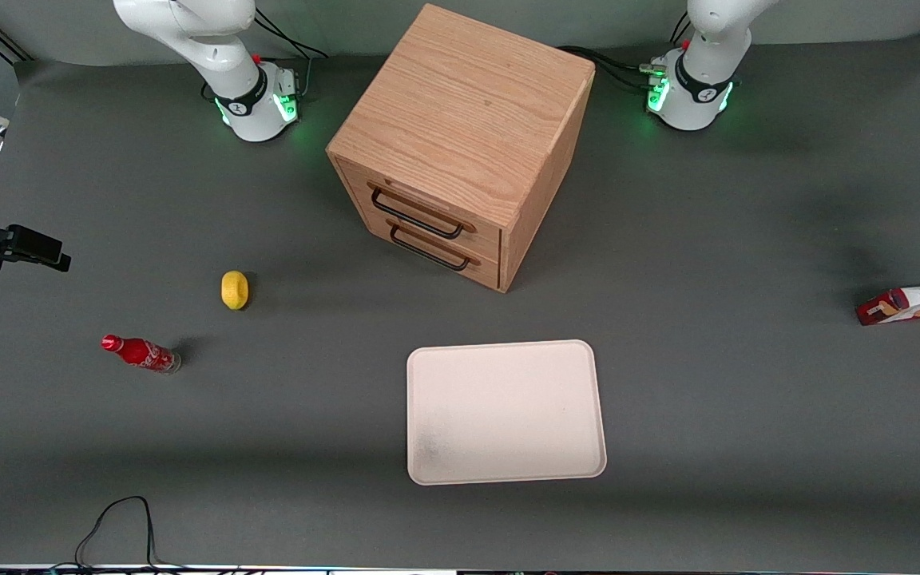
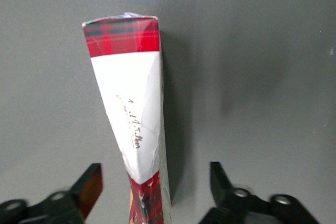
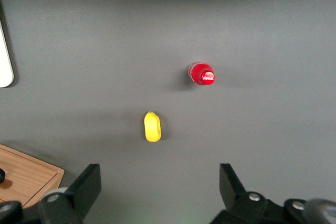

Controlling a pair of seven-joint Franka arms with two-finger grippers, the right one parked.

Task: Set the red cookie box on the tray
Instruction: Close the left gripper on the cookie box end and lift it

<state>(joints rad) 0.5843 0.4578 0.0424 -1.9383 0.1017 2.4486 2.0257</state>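
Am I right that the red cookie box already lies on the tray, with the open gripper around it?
Not quite: the front view shows the red cookie box on the table toward the working arm's end, off the tray. The open gripper does straddle it.

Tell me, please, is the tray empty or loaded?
Empty: the tray is bare; the red cookie box lies on the table by the open gripper.

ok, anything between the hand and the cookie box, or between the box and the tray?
Nothing visible. The hand is open, its fingers straddling one end of the red cookie box at the working arm's end of the table. From there to the tray is bare mat; the wooden drawer unit stands farther from the front camera than that path.
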